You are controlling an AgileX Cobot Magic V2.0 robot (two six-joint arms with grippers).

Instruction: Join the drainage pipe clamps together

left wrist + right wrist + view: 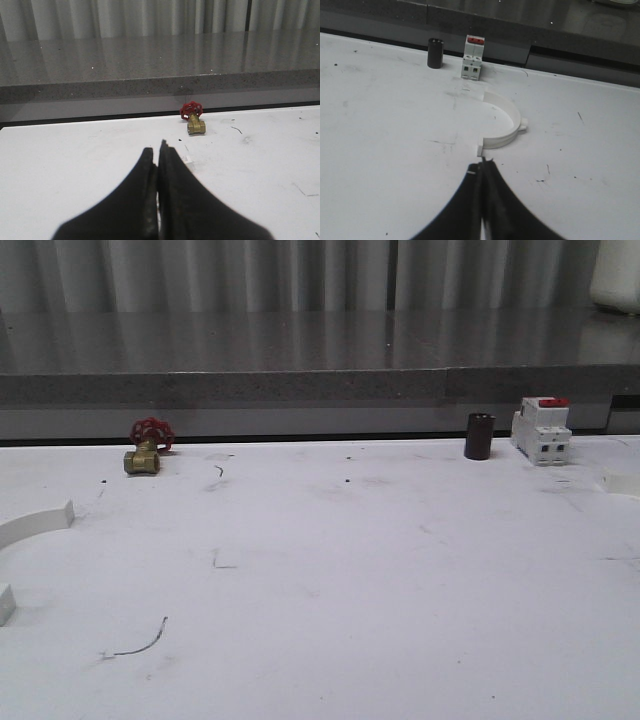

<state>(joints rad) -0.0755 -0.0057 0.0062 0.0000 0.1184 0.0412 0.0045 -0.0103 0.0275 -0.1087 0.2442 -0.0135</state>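
Left gripper [159,150]: black fingers pressed together, nothing between them, poised over bare white table [340,580]. A small white edge shows just beside the fingertips on one side; too little of it is visible to say what it is.

Right gripper [482,167]: black fingers likewise closed tip to tip, holding nothing.

Clamp half, right side [502,122]: white semicircular band standing on its edge on the table, one small tab on the outer curve. Its near end lies ahead of and below the right gripper's fingertips; they do not touch.

Clamp half, left side [35,523]: white curved band at the table's left margin in the front view, partly cut off by the frame. The two halves lie well apart.

Brass valve [196,125]: red handwheel on top, ahead of the left gripper, near the table's far edge.

Black cylinder [435,52]: upright, well beyond the right gripper, past the clamp half.

White breaker [473,57]: red top, just beside the black cylinder.

Grey stone ledge [300,385]: runs behind the table.
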